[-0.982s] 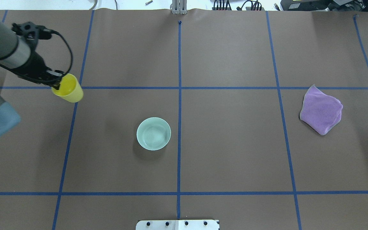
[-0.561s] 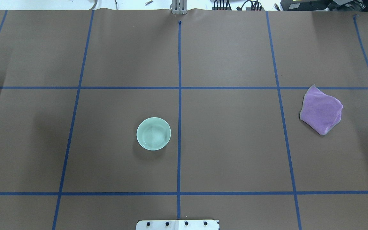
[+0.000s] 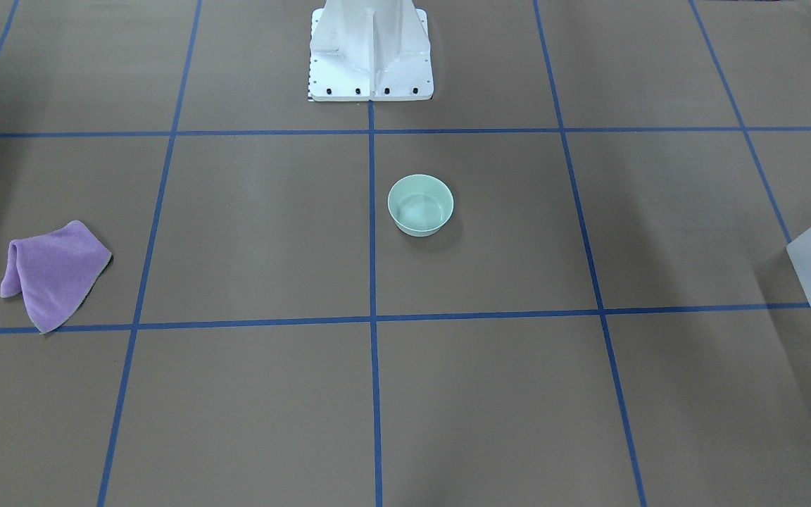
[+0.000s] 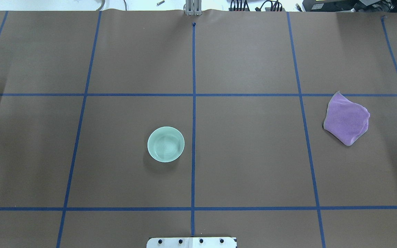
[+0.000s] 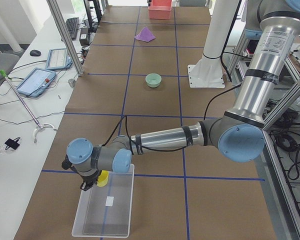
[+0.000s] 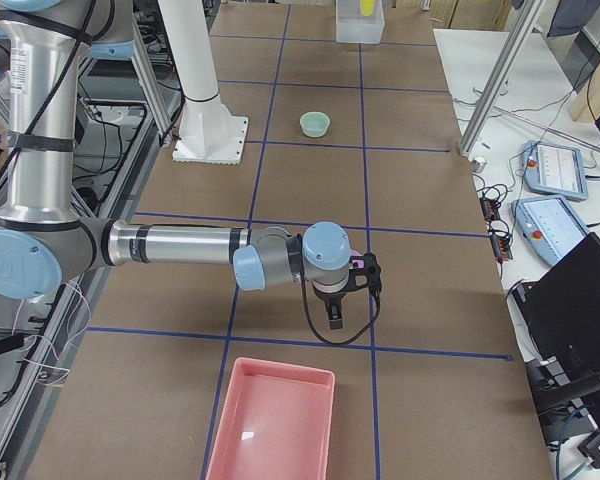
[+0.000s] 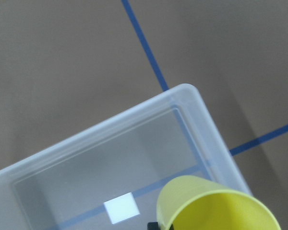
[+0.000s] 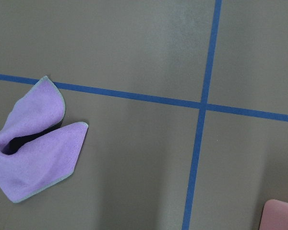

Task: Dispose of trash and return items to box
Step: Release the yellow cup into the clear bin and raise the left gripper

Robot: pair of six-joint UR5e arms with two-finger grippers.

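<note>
The pale mint-green bowl (image 4: 165, 144) stands upright and empty near the table's middle; it also shows in the front view (image 3: 420, 205). The yellow cup (image 5: 103, 178) hangs tilted in my left gripper (image 5: 96, 181) over the far end of the frosted-white box (image 5: 105, 210). In the left wrist view the cup (image 7: 216, 206) sits over a corner of the box (image 7: 134, 139), which is empty apart from a white label. My right gripper (image 6: 334, 318) hovers over bare table; I cannot tell whether it is open or shut.
A crumpled purple cloth (image 4: 346, 119) lies on the robot's right side, below my right wrist camera (image 8: 33, 158). A pink tray (image 6: 270, 420) stands at the table's right end. The robot's white base (image 3: 370, 49) stands behind the bowl.
My left arm carried the yellow cup leftward out of the overhead view; the cup was at that view's left edge, then gone. The bowl and the cloth have not moved.
</note>
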